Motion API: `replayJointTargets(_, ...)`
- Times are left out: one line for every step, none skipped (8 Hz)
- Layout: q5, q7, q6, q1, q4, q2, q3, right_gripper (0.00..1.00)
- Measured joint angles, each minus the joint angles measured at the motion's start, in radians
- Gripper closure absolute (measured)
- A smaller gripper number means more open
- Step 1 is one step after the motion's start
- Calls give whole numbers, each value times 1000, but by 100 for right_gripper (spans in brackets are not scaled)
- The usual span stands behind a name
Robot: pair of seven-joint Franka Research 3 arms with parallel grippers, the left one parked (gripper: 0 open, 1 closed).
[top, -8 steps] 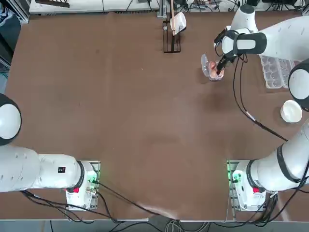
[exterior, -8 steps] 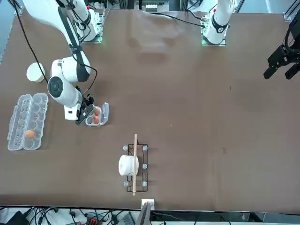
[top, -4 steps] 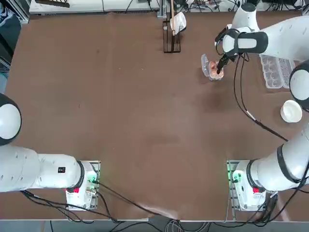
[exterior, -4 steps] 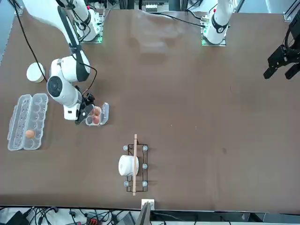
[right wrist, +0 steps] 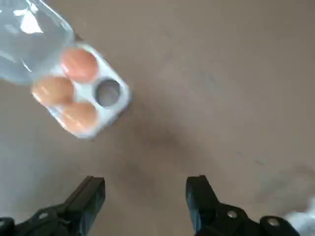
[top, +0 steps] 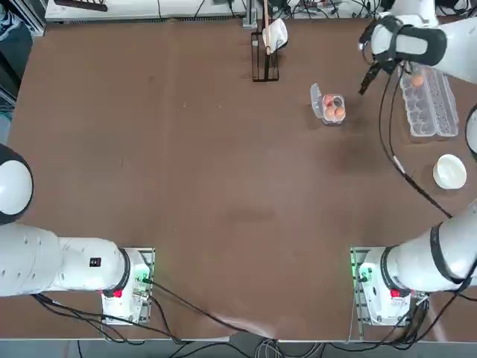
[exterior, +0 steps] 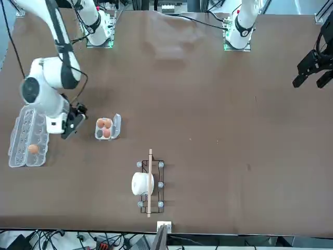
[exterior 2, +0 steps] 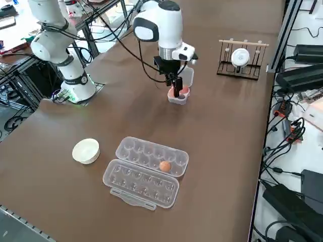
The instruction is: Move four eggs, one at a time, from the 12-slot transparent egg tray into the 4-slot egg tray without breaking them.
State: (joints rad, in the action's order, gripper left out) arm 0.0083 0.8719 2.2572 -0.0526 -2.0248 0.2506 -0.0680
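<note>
Three eggs (right wrist: 64,93) sit in the 4-slot egg tray (right wrist: 110,93) — one cup bare. The right gripper (right wrist: 145,201), released and empty, hangs between the trays; next it must reach the last egg (exterior: 33,148) in the 12-slot transparent egg tray (exterior: 21,130) — gently.

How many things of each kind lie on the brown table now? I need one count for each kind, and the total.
Orange-brown oval eggs: 4
Clear plastic egg trays, small square 4-slot tray and long 12-slot tray: 2
Round white bowl: 1
Dark wire rack: 1
White round thing on the rack: 1
Total: 9
Not counted: the open right gripper, above the table between both trays.
</note>
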Motion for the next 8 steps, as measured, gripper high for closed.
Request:
replayJointTargets(-1,111,0,57,20,3,-3,0)
replayJointTargets(-1,226,0,112,50,14,-4,0)
replayJointTargets(-1,342,1,166,95,37,-4,0)
replayJointTargets(1,451,1,218,157,76,-5,0)
replayJointTargets(3,530,1,260,220,125,-5,0)
replayJointTargets(4,580,1,293,278,178,-4,0)
replayJointTargets(4,631,1,316,323,226,-3,0)
replayJointTargets(19,702,1,333,364,268,-1,0)
